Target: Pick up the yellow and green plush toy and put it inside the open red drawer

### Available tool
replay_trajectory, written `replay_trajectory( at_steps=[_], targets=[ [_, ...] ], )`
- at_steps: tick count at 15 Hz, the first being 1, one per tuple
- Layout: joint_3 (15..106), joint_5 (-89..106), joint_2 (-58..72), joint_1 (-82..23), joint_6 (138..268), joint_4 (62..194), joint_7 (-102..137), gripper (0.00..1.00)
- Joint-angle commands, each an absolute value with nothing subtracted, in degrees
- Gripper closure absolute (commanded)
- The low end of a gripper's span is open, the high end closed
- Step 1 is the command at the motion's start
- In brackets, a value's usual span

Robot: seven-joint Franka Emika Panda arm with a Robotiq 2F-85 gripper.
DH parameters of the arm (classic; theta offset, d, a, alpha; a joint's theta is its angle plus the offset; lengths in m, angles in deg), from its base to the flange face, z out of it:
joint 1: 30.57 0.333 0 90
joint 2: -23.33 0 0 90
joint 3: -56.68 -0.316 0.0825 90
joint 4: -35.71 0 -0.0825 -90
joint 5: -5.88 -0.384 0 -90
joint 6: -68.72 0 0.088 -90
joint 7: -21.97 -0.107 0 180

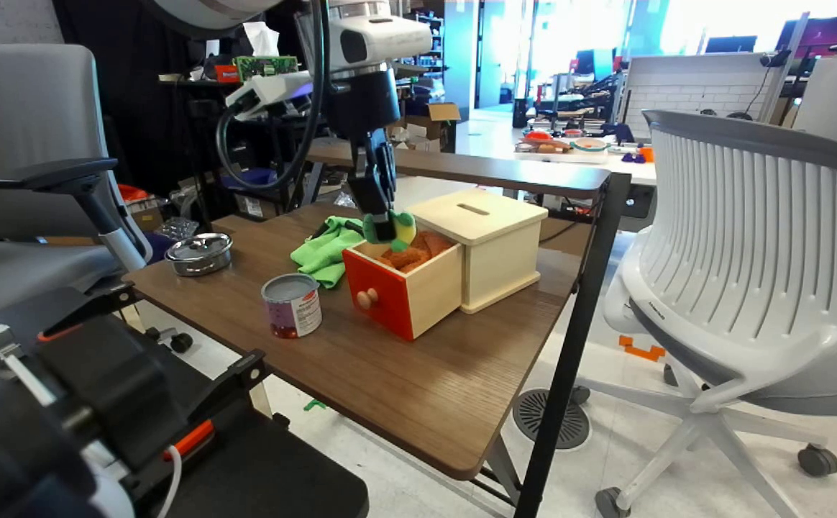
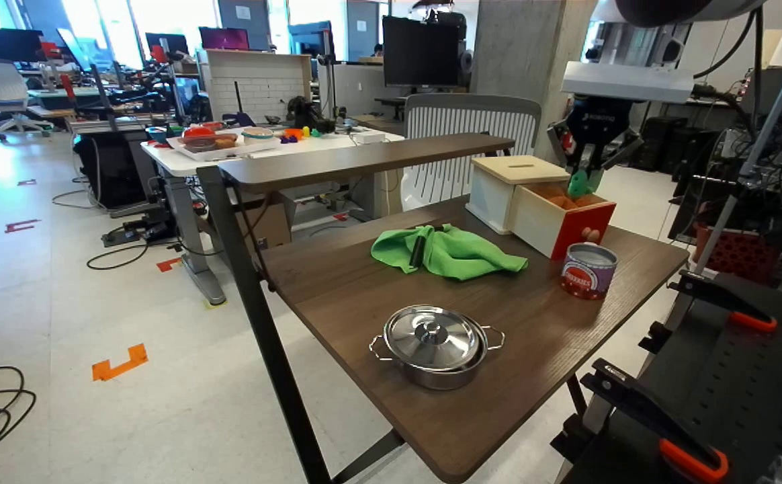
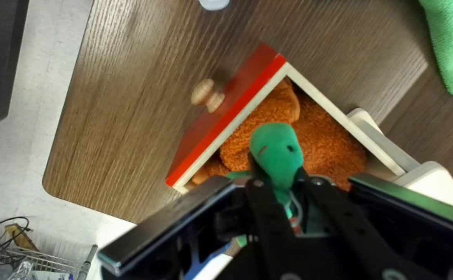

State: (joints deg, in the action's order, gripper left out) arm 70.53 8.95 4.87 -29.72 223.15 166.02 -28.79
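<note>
The green plush toy [image 3: 276,149] with yellow parts is pinched between the two black fingers of my gripper [image 3: 279,179] in the wrist view. It hangs over the open red drawer [image 3: 226,116], at about rim height. In both exterior views the toy [image 1: 407,229] [image 2: 578,185] shows at the fingertips [image 1: 384,229] [image 2: 588,176] over the drawer's opening. The drawer [image 1: 381,296] [image 2: 583,228] stands pulled out, with a round wooden knob on its red front. A fuzzy orange thing [image 3: 327,136] fills much of the drawer. I cannot tell whether the toy touches it.
The pale wooden cabinet [image 1: 502,255] stands behind the drawer. A can [image 1: 293,309] stands in front of the drawer. A green cloth [image 2: 461,255] with a dark handle on it lies beside the drawer. A lidded metal pot [image 2: 435,343] stands farther off. A raised shelf [image 1: 476,169] runs along the back.
</note>
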Motion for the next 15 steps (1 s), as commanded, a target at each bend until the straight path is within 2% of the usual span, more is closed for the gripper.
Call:
replay_trajectory(
  at_steps=[1, 3, 4, 5, 7, 13, 15],
  targets=[
    [70.86, 8.6, 1.33, -29.3, 223.1, 162.8, -30.19, 0.96],
    [71.1, 8.66, -0.03, -29.02, 222.84, 161.47, -30.77, 0.96],
    [71.05, 8.64, -0.5, -28.95, 222.52, 160.95, -30.78, 0.8],
    [70.71, 8.32, -0.94, -29.08, 222.13, 160.42, -30.32, 0.58],
    [70.72, 8.2, -1.38, -28.88, 222.22, 159.86, -30.32, 0.55],
    [70.79, 8.16, -1.0, -28.4, 222.17, 159.46, -30.22, 0.12],
    [70.96, 8.45, 0.12, -27.96, 222.19, 160.06, -30.49, 0.01]
  ],
)
